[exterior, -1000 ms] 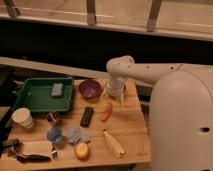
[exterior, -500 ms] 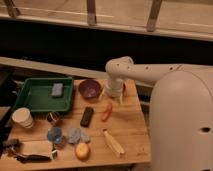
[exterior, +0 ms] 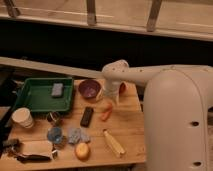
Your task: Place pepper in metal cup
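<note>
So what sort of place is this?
Probably a test room rather than a home kitchen: a wooden table strewn with a tray, a metal cup and loose food such as the pepper and corn. The robot's gripper hangs near the pepper.

Wood table, shiny metal cup — smooth pepper near matt gripper

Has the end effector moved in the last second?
Yes. The end effector has moved slightly left and down, beside the purple bowl, near the pepper.
</note>
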Robot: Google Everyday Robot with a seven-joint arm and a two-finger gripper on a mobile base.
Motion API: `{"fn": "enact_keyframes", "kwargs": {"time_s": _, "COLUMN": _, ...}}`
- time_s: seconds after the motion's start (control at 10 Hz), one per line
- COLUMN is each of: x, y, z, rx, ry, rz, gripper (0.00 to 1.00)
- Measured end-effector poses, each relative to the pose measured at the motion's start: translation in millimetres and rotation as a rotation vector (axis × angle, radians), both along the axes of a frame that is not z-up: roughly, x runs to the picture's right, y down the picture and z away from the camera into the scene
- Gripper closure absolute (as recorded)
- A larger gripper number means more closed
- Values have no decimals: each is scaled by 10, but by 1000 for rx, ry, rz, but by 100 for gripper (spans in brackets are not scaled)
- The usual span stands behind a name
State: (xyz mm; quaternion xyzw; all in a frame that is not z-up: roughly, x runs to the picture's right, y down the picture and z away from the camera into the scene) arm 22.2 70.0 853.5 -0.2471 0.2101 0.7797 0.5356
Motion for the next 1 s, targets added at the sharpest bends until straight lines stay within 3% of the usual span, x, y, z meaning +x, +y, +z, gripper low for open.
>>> {"fn": "enact_keyframes", "kwargs": {"time_s": 0.6, "x": 11, "y": 198, "z": 296, "rx": -44, "ry": -19, "rz": -22, "gripper": 26}}
{"fn": "enact_keyframes", "kwargs": {"time_s": 1.0, "x": 103, "y": 227, "z": 509, "rx": -51, "ry": -25, "rz": -22, "gripper": 26}}
